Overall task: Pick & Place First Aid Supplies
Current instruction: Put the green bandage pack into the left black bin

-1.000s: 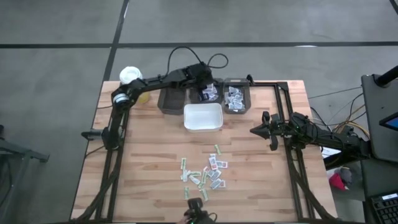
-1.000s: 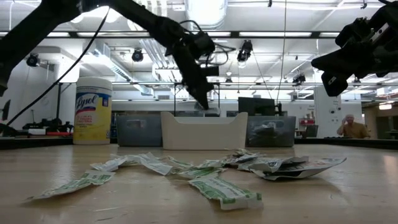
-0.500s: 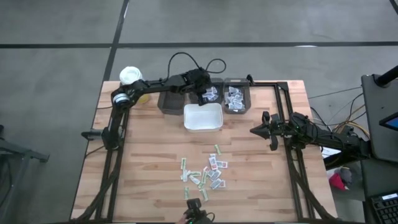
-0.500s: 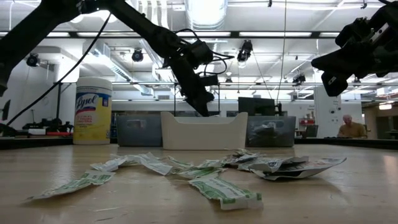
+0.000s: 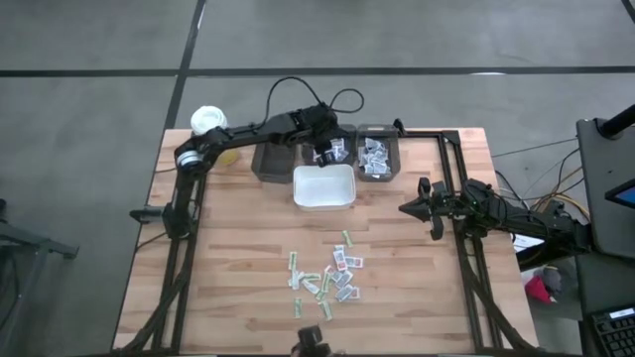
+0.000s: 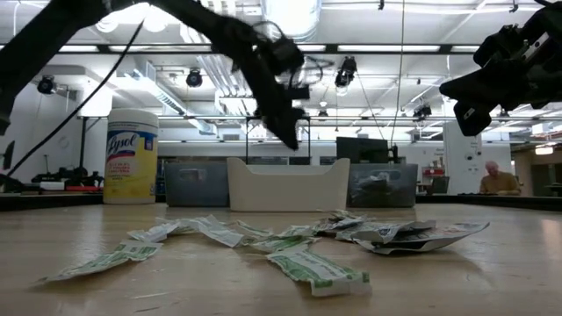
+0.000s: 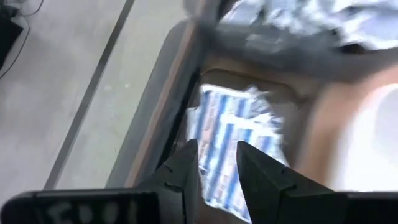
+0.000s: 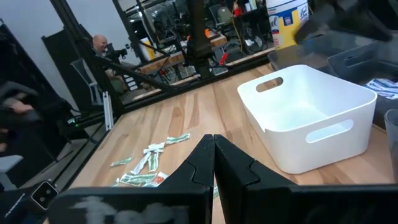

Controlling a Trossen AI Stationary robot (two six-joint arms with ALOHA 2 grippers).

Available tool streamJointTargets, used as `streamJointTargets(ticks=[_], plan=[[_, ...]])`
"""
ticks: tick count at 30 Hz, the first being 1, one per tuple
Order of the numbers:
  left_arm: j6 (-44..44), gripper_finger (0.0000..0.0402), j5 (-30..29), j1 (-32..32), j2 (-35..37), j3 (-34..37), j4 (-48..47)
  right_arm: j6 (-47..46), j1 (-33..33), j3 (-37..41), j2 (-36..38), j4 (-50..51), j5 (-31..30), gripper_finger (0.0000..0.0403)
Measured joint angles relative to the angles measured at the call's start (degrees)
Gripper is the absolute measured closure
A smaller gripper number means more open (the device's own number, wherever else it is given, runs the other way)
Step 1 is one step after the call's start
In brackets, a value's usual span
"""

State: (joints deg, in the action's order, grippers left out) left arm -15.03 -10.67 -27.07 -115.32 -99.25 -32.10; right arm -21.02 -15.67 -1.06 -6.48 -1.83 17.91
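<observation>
Grey concrete floor (image 5: 99,40) w/ dark seams; ceiling lights (image 6: 290,16), pipes overhead.

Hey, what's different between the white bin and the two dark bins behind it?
The white bin looks empty in the high view, while the two dark bins each hold packets. The white bin is opaque white with handle cutouts; the dark bins are grey and see-through. The left gripper, fingers apart, hangs over the middle dark bin, with no gripper over the white one. All are open-topped bins grouped at the table's far edge.
</observation>
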Motion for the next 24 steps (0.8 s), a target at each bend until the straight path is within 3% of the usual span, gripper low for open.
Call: streamJointTargets(ticks=[4,12,18,24], plan=[[0.48,0.0296,0.21,3.22,3.03,-2.53,-7.46,0.0,-0.01,0.0,0.0,0.0,0.02,0.0394],[4.11,0.0298,0.37,14.2,8.71,-1.77,-13.08,1.24,-0.01,0.0,0.0,0.01,0.02,0.0394],[17.81,0.0298,0.26,23.22,9.26,-1.74,-16.64,2.15,-0.01,0.0,0.0,0.02,0.03,0.0394],[37.62,0.03,0.2,30.27,9.31,-1.7,-21.64,2.17,-0.01,0.0,0.0,0.0,0.03,0.0394]])
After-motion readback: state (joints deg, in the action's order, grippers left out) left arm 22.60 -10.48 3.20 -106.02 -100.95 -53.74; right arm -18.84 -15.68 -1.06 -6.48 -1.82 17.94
